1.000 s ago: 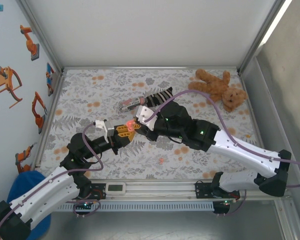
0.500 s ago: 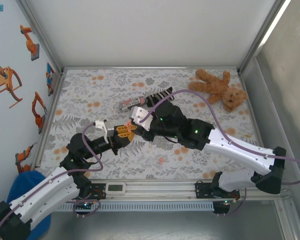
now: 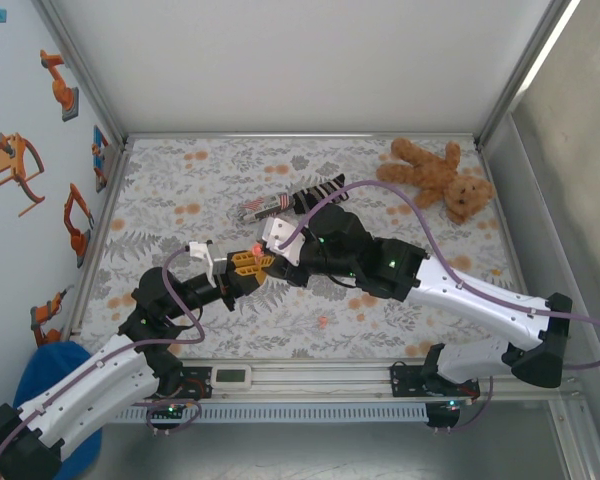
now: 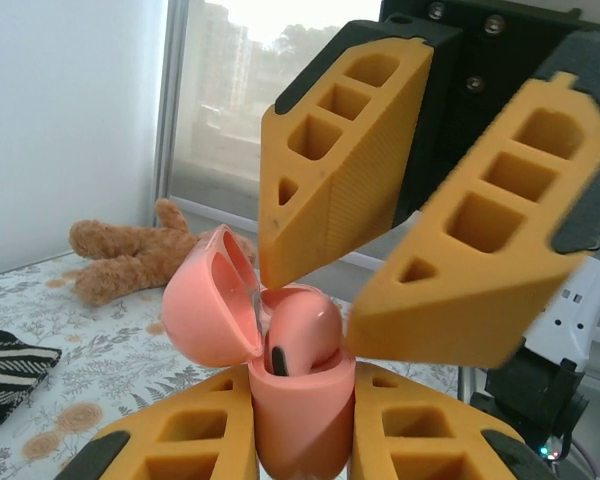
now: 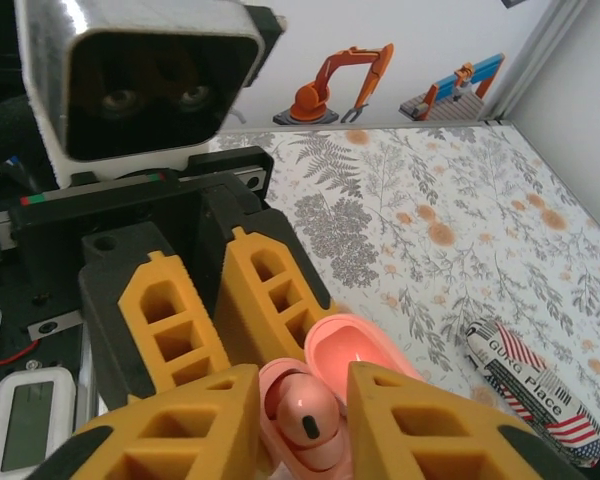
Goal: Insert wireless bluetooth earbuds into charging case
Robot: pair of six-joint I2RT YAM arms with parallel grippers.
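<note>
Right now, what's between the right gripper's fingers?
An earbud, seated in the open case that the left gripper holds. The right wrist view shows it in the gap of the open right gripper.

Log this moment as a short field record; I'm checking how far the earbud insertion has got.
left tool: shut on the charging case
case lid: open
earbud: sitting in the case's socket
right tool: open, fingers either side of the earbud
table: small coral piece, maybe the other earbud, lies loose
far right: teddy bear
</note>
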